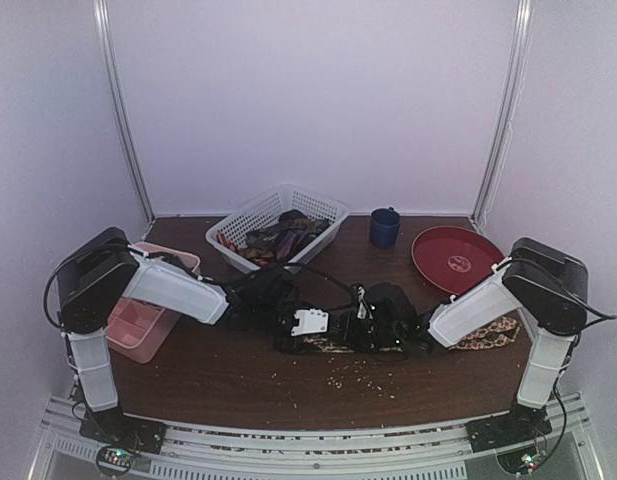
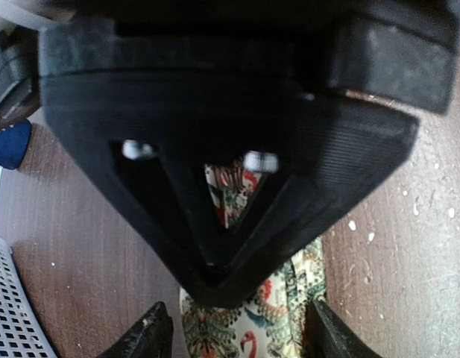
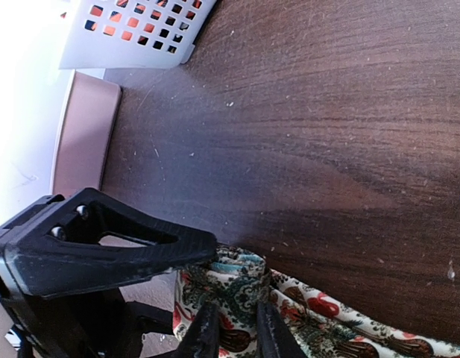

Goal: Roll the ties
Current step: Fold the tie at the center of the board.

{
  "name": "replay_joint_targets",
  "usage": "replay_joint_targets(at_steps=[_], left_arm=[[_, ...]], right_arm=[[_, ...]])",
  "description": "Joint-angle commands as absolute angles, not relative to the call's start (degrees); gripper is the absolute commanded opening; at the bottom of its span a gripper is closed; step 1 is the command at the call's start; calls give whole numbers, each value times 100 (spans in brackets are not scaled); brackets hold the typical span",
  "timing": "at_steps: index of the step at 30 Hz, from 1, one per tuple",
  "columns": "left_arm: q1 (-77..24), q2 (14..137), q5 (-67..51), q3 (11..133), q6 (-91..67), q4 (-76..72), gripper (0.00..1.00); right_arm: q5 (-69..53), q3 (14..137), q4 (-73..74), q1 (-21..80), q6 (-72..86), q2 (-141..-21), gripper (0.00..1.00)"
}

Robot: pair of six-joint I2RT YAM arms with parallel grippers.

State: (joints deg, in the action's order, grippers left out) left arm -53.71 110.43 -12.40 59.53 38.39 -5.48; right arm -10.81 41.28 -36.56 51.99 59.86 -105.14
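Note:
A cream and tan tie [image 1: 483,335] with a red and teal floral pattern lies along the table's front middle, its left end rolled up. In the right wrist view the roll [image 3: 241,276] stands between my right gripper's [image 3: 237,335] fingers, which are shut on it. My left gripper [image 2: 241,333] is open, its fingertips [image 2: 151,335] straddling the tie's rolled end right next to the right gripper's black finger [image 2: 215,171]. In the top view both grippers meet at the centre, left [image 1: 310,325] and right [image 1: 373,320]. Several dark ties [image 1: 283,238] lie in the basket.
A white lattice basket [image 1: 250,212] stands at the back centre. A blue cup [image 1: 384,227] and a red plate [image 1: 456,260] are to its right. A pink tray [image 1: 138,330] sits under the left arm. Crumbs dot the wooden table [image 1: 238,380].

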Motion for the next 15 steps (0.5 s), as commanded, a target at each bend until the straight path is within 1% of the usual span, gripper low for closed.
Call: replay_joint_targets(at_steps=[1,11,15], left_arm=[[-5311,11220,-1372,6194,3800,-335,62],[-5203,11215,-1945,6310,3997,86,47],[-5203,11219,-2033,6293,3980,84,46]], right_arm=[[-1165,4091,-3830,5173,6043,-10596,19],[-1221,4060,-3893,5168,6101,-10632,20],[-1250,4048,-3921,5169,6141,-10693,21]])
